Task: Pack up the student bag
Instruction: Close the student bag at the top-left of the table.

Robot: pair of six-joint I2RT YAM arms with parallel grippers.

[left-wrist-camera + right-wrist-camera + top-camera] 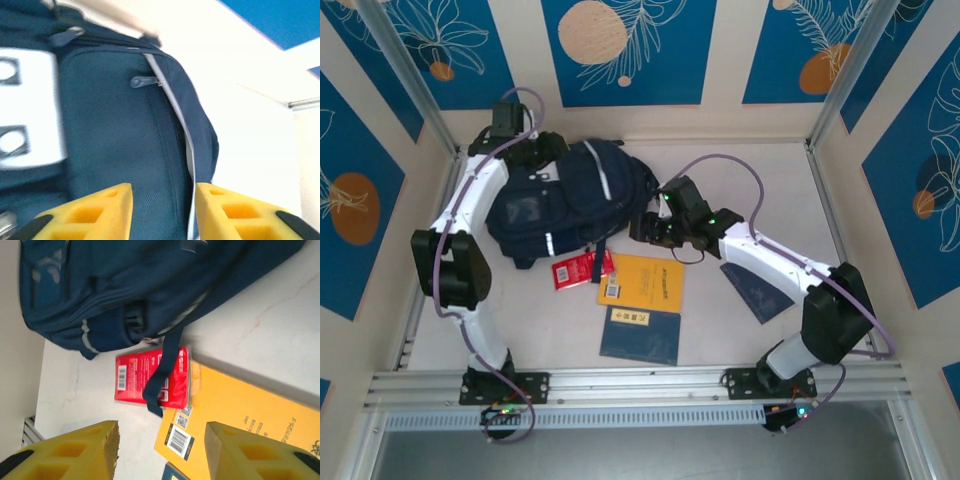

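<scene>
Student bag (570, 195) lying on the far left-centre of the table (770, 180), its top towards the right, with a red booklet (582, 269), a yellow book (642, 283) and a navy booklet (640, 335) set out just in front of it. The left gripper (535, 150) is placed at the bag's far edge; in the left wrist view its jaws are seen parted over the fabric, with nothing clamped. The right gripper (650, 228) is held beside the bag's right end, jaws likewise released and empty.

The step in hand is judged to be the opening of the bag. The zip pull (142, 81) should be centred between the left fingers (90, 215) before closure (it is small and flat, so a skewed pinch may slip). The loose strap (165, 370), draped over the red booklet, is best cleared before that booklet is lifted.
</scene>
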